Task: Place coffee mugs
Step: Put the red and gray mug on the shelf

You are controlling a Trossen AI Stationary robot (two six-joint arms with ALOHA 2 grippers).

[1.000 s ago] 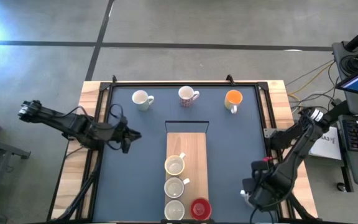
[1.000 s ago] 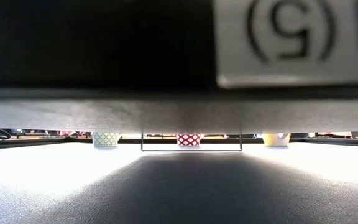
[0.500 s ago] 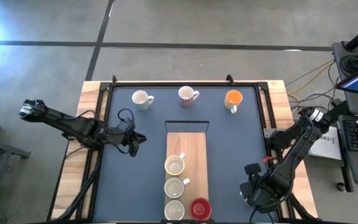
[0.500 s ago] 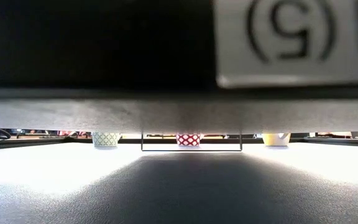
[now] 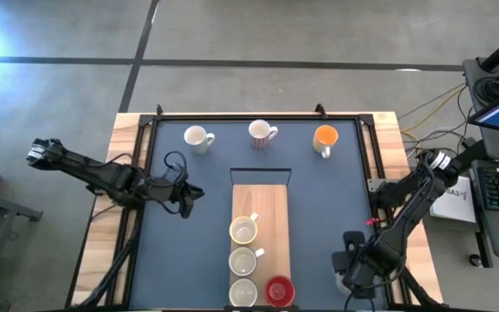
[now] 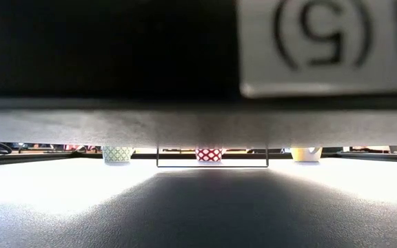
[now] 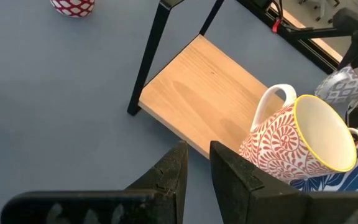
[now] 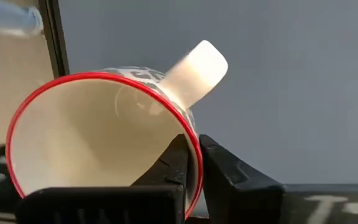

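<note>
Three mugs stand along the table's far edge: a white one point(image 5: 198, 138), a red-patterned one point(image 5: 262, 133) and an orange one point(image 5: 325, 139). Several more stand on the raised wooden shelf point(image 5: 261, 204), among them a cream mug point(image 5: 243, 230) and a red mug point(image 5: 279, 290). My left gripper point(image 5: 185, 196) hovers left of the shelf, fingers a narrow gap apart point(image 7: 197, 163), touching nothing. My right gripper point(image 5: 351, 267) is near the table's near right corner, shut on a red-rimmed mug point(image 8: 98, 143). My right gripper pinches the red-rimmed mug's rim point(image 8: 194, 132), right beside its white handle point(image 8: 194, 71), with one finger inside the cup and one outside. The mug lies tipped in the hold, its mouth facing my wrist. Whether it is clear of the table does not show.
The shelf stands on thin black legs point(image 7: 148, 59) in the table's middle. A swirl-patterned mug point(image 7: 297, 143) sits at the shelf's edge in the left wrist view. A dark band fills the upper low view; only the far mugs' bases point(image 6: 209, 154) show. Bare blue tabletop point(image 5: 189, 251) lies left of the shelf.
My left gripper has moved a little toward the table's right, nearer the shelf, then held still. My right gripper, with its mug, has drifted slightly toward the near edge. The mugs on the table and shelf have stayed put.
</note>
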